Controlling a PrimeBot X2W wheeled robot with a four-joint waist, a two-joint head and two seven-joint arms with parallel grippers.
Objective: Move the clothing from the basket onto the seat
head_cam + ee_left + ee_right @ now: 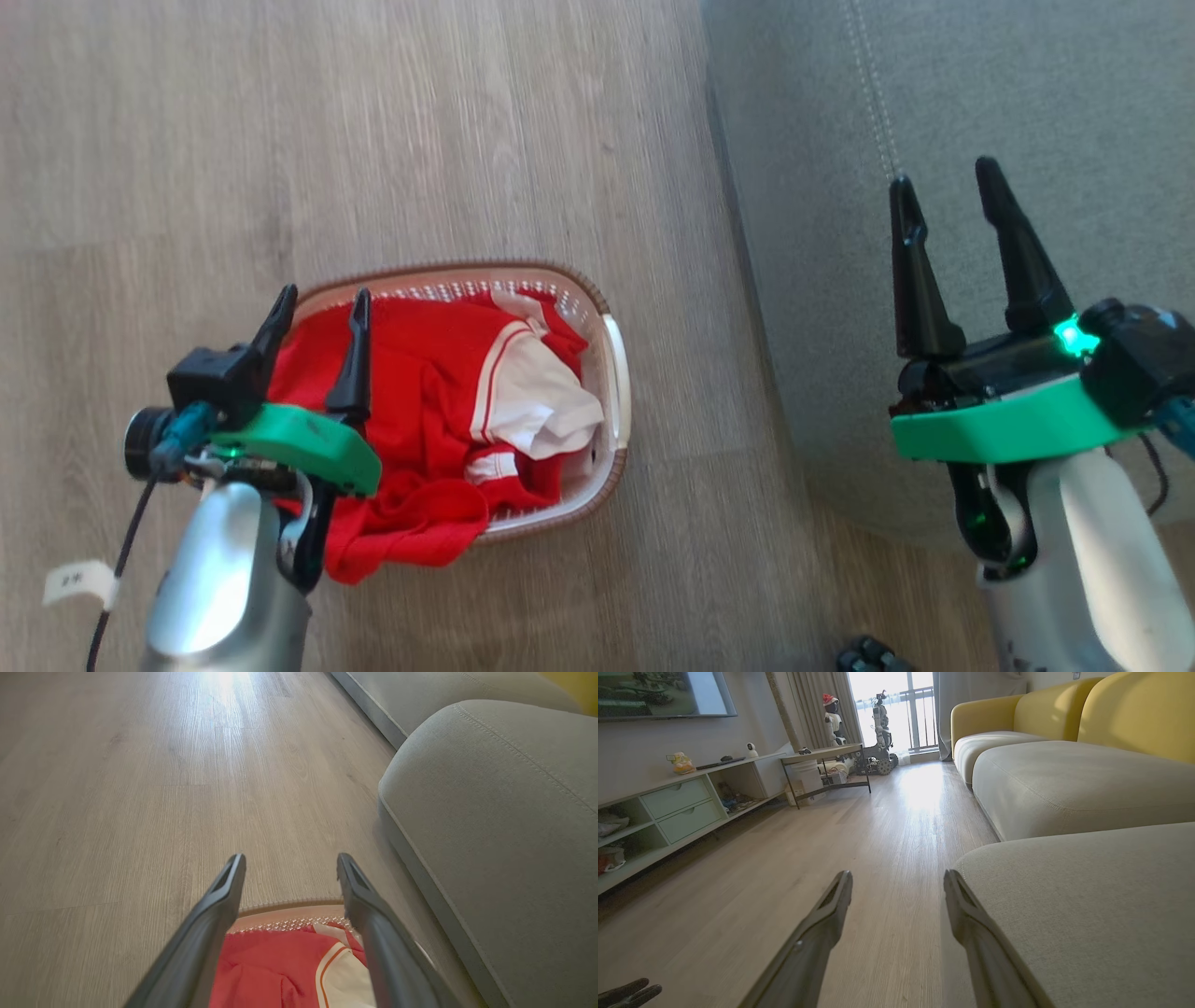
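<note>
The clothing is a heap of red fabric with white panels filling the white basket on the wood floor, with one fold spilling over the near rim. In the left wrist view the clothing lies just below the fingers, inside the basket rim. My left gripper hovers open over the basket's left part, nothing between its fingers. The grey-green seat lies to the right. My right gripper is open above the seat's edge, holding nothing. The seat also shows in the right wrist view beside the gripper.
Wood floor surrounds the basket. In the right wrist view a low TV cabinet runs along the left wall, a small table and another robot stand by the window, and a yellow-backed sofa extends along the right.
</note>
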